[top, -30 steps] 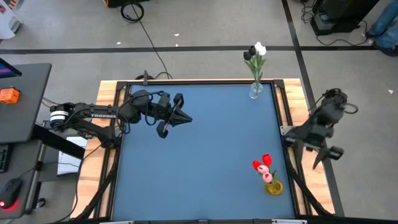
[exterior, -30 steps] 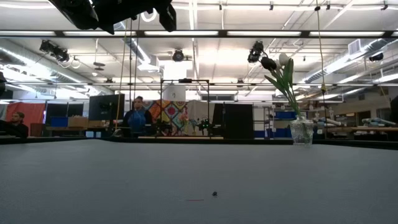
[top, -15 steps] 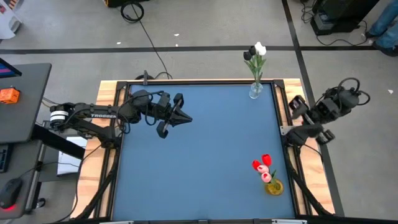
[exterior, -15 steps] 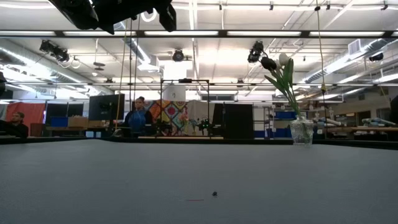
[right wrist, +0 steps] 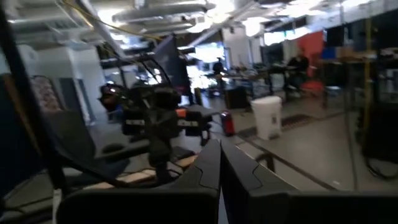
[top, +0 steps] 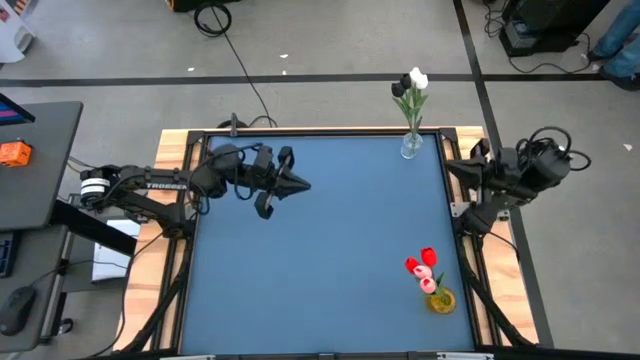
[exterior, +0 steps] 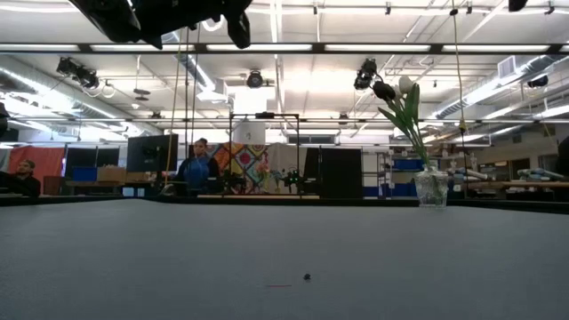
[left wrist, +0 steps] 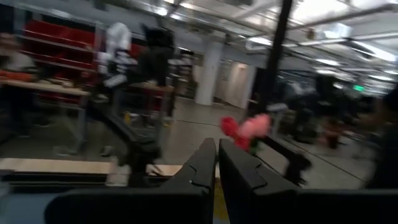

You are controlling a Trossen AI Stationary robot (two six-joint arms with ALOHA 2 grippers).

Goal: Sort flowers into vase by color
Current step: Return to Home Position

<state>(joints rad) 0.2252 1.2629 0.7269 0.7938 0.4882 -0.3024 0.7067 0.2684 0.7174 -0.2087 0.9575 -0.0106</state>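
Note:
Black and white flowers [top: 411,82] stand with their stems in a clear glass vase [top: 411,146] at the table's far right; the low view shows that vase [exterior: 431,188] too. Red and pink flowers [top: 424,266] stand in a yellow vase [top: 440,299] at the near right. My left gripper [top: 303,186] hangs shut and empty over the table's far left part, its fingers [left wrist: 217,157] pointing at the red and pink flowers [left wrist: 247,128]. My right gripper [top: 455,166] is shut and empty at the table's right edge, pointing toward the left; its fingers [right wrist: 220,155] lie together.
The blue table top [top: 320,250] has a dark frame and wooden side rails [top: 175,160]. A small dark speck [exterior: 307,276] lies on the table near the low camera. Cables run over the floor beyond the far edge [top: 240,60]. People stand in the room behind [exterior: 196,167].
My right gripper, which was spread open and aimed down beyond the table's right edge, has swung up and toward the far edge, turned until it points left across the table, and has shut on nothing. The flowers and vases have stayed put.

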